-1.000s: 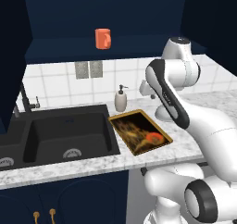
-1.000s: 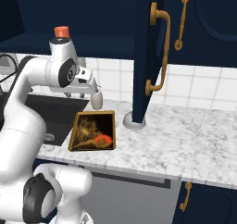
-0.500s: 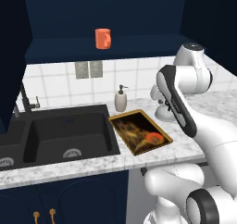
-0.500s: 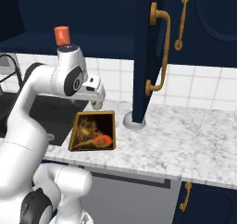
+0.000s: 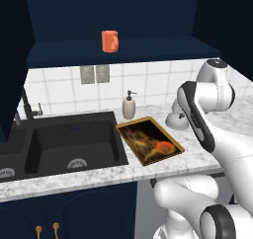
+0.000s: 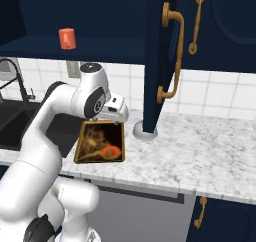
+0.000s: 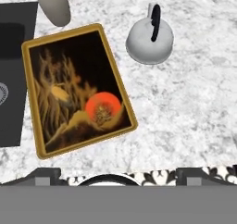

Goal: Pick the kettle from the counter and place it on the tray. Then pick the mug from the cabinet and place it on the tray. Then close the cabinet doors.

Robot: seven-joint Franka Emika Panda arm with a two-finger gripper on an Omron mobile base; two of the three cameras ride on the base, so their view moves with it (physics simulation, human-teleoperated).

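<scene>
- Nothing on the checklist is actually done yet, as far as I can see. All three steps are open.
- Nearest the robot, the tray (image 7: 76, 91) lies flat on the marble surface (image 7: 185, 112), just beside the black sink (image 5: 74, 144). Its dark base with the orange-red picture has nothing on it. No kettle, no mug.
- The end effector looks down from above this patch of surface. Its fingertips are barely visible at the bottom of the hand view, so from the pictures I can't read the gap well; it seems spread wide, and I see nothing held between the fingers.
- The kettle (image 7: 150, 35) sits upright on the surface a little past the tray's far corner, close to it but not touching, black handle arching over the top. In the right base view it stands at the foot of the open cabinet door (image 6: 162, 61).
- A cream soap bottle (image 5: 129, 106) stands behind the tray near the sink's back corner. Not part of the job.
- Farthest back and up, the orange mug (image 5: 109, 40) is on the navy cabinet shelf (image 5: 148, 48), untouched.
- So my read: we're at the very start of step one, lining up over the kettle. Left to do: grab the kettle, tray it, fetch the mug, tray it, shut the doors.
</scene>
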